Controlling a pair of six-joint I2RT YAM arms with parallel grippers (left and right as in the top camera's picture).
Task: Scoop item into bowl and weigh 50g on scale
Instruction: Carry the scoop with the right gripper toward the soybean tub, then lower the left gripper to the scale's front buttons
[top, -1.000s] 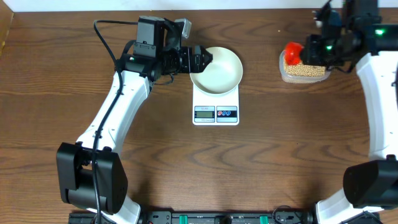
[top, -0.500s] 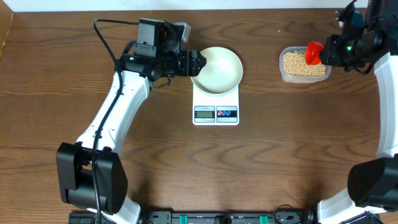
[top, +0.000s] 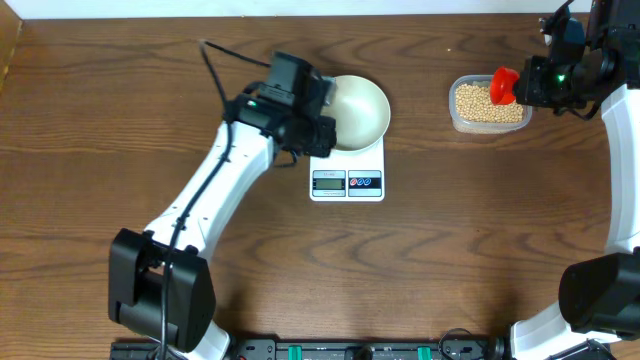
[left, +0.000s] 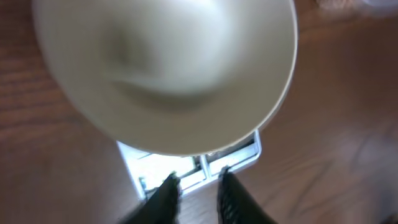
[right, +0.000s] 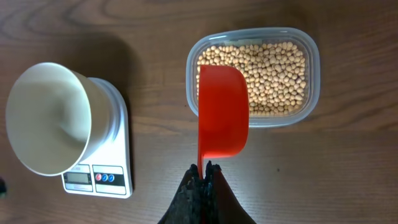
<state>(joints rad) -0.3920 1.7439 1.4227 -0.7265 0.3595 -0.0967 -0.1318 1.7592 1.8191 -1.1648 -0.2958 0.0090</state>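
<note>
Clamping red scoop (right: 222, 112) — right gripper (right: 204, 167), near the beans (right: 273, 68)

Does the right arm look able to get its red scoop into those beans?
Probably yes: the right gripper holds the red scoop just over the open tub, and nothing covers the beans.

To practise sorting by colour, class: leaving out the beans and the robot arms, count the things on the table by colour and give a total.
White: 2 (bowl, scale)
Red: 1 (scoop)
Clear: 1 (tub)
Total: 4
</note>
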